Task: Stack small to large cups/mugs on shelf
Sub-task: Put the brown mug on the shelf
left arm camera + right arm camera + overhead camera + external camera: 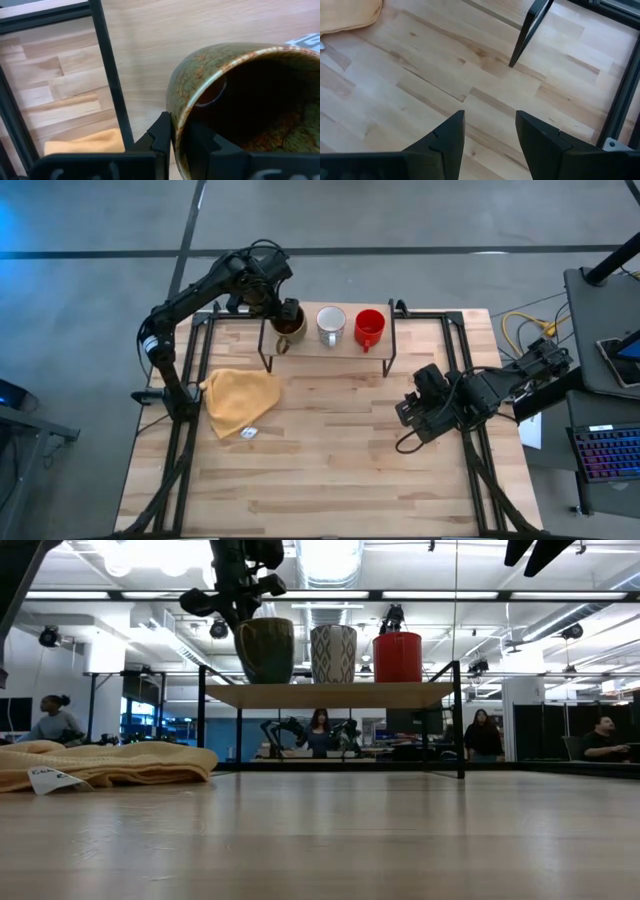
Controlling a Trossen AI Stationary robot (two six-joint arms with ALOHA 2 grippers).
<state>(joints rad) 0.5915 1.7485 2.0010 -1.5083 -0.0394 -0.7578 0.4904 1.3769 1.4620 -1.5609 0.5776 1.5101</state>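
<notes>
Three mugs stand in a row on the shelf [345, 348]: the brown-olive mug [288, 330] at its left end, the white mug [331, 325] in the middle, the red mug [369, 329] at the right. In the low view the olive mug [266, 650], white mug [333, 653] and red mug [397, 656] rest upright on the board [330, 694]. My left gripper [288, 312] is shut on the olive mug from above. My right gripper [490, 135] is open and empty over the table's right part. My left gripper pinches the olive mug's rim wall [179, 116], one finger [162, 132] outside and one finger [202, 142] inside the dark hollow. The fingers come from above, pointing down. The mug stands upright with its base on the shelf's left end.
A crumpled yellow cloth [240, 400] with a white tag lies on the table left of the shelf. Black frame rails [190, 380] run along the table's sides. People sit and stand in the room beyond [320, 730]. Bare wood [330, 460] lies toward the near edge.
</notes>
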